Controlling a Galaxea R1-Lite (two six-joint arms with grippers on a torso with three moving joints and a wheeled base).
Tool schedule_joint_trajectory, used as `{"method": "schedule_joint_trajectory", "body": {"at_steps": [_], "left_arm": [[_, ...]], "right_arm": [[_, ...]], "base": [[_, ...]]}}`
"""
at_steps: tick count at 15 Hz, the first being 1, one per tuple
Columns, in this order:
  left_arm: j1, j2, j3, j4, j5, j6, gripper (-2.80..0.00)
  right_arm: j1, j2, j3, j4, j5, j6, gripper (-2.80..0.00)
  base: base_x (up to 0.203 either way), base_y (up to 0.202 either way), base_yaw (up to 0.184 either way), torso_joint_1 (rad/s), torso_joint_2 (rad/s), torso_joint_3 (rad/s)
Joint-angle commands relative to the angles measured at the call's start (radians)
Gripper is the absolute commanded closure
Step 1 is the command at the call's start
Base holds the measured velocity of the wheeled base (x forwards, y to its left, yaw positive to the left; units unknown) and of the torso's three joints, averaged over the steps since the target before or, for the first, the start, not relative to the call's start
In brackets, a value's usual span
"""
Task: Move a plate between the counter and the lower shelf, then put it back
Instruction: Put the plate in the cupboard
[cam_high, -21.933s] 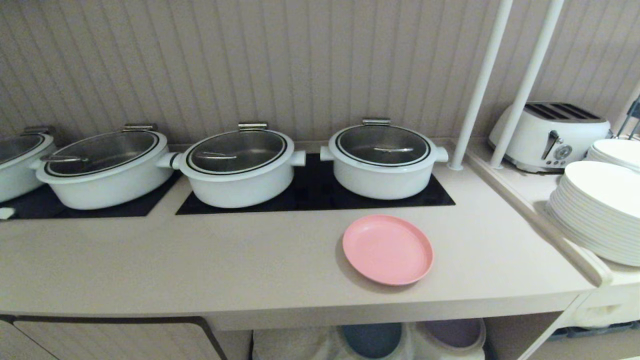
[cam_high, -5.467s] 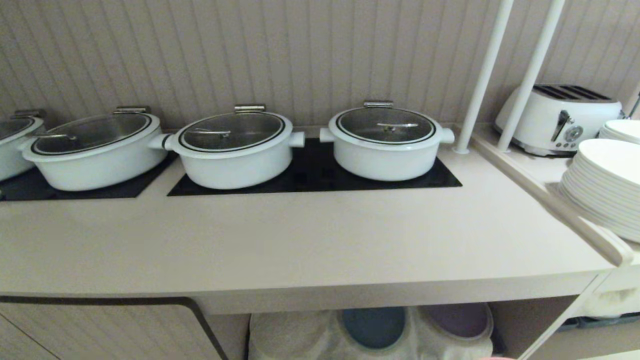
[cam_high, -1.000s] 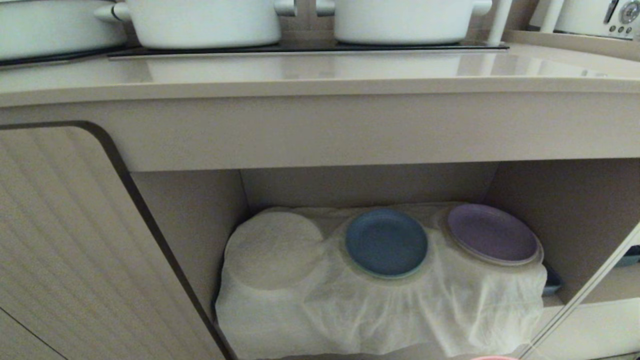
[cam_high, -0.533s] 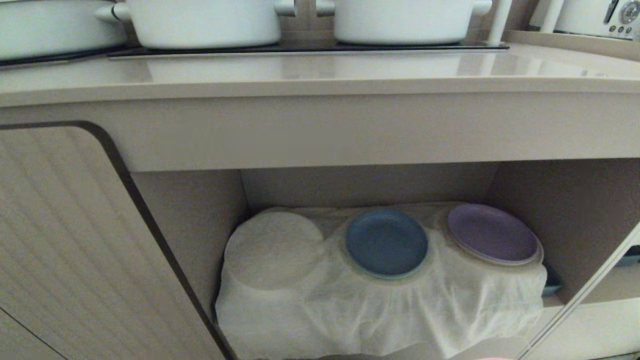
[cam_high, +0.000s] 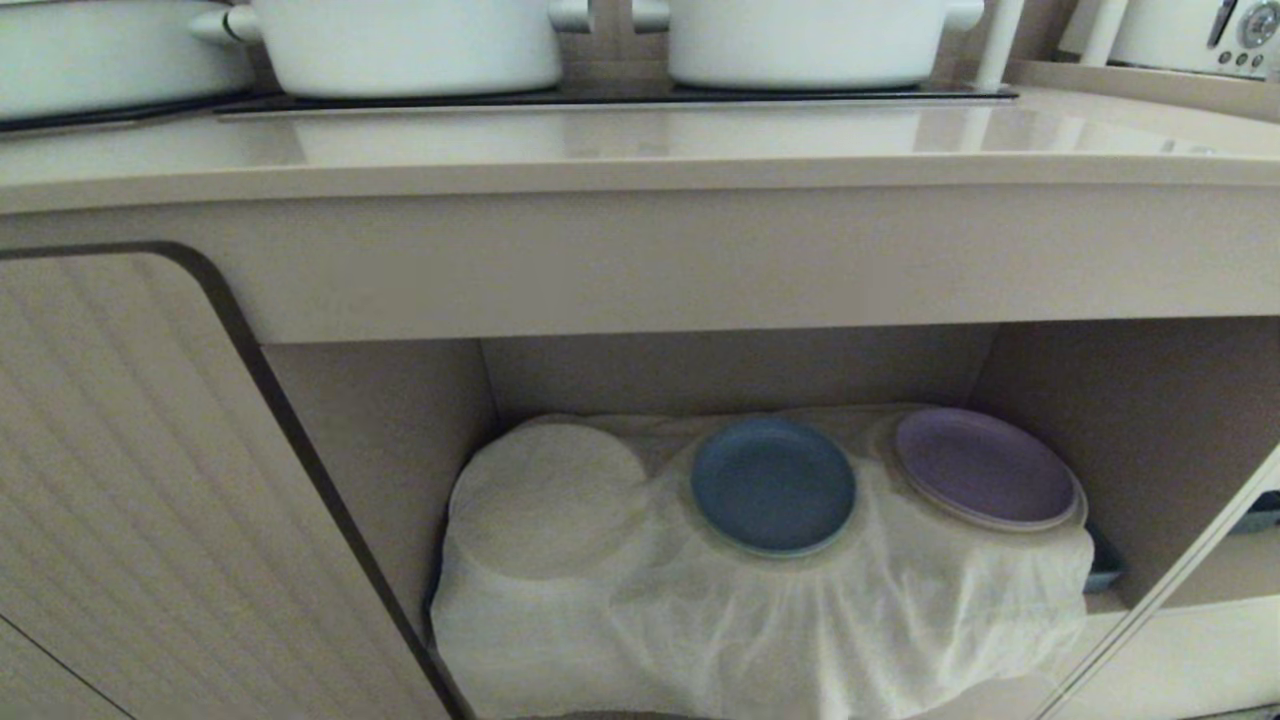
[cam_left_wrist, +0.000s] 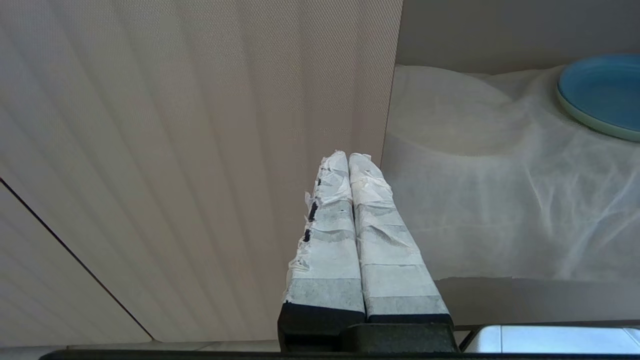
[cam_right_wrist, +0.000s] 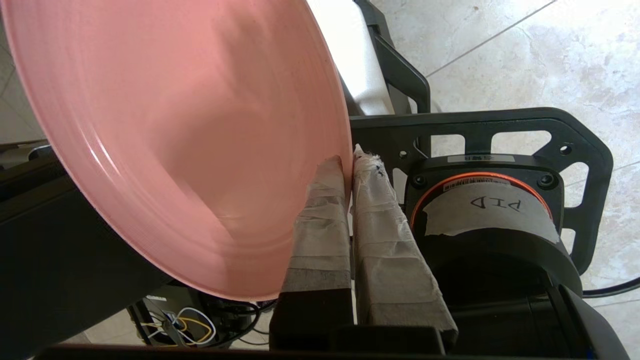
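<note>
The pink plate (cam_right_wrist: 175, 125) shows only in the right wrist view, tilted on edge over the robot's own base. My right gripper (cam_right_wrist: 350, 159) is shut on its rim, one finger on each face. The counter (cam_high: 640, 140) runs across the top of the head view. Beneath it opens the lower shelf (cam_high: 740, 370), where a white cloth (cam_high: 760, 620) lies over round mounds. Neither gripper appears in the head view. My left gripper (cam_left_wrist: 348, 156) is shut on nothing and sits parked before the ribbed cabinet door (cam_left_wrist: 200, 150).
A blue plate (cam_high: 772, 484) and a purple plate (cam_high: 985, 466) rest on the cloth's middle and right mounds; the left mound (cam_high: 545, 495) is bare. White pots (cam_high: 400, 45) stand on the counter's hob. The ribbed door (cam_high: 130, 480) closes off the left. Tiled floor (cam_right_wrist: 550, 55) lies under the right arm.
A thin pink sliver at the bottom edge of the head view, right of centre, has slipped out of sight. The scene and the left arm have stayed still.
</note>
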Motion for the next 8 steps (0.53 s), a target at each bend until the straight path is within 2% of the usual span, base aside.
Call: {"method": "schedule_joint_trajectory", "body": {"at_steps": [1, 8], "left_arm": [[0.000, 0.000, 0.000, 0.000, 0.000, 0.000, 0.00], [0.000, 0.000, 0.000, 0.000, 0.000, -0.002, 0.00]], "right_arm": [[0.001, 0.002, -0.001, 0.003, 0.001, 0.003, 0.00], [0.001, 0.003, -0.001, 0.003, 0.001, 0.003, 0.00]], "base": [[0.000, 0.000, 0.000, 0.000, 0.00, 0.000], [0.000, 0.000, 0.000, 0.000, 0.00, 0.000]]}}
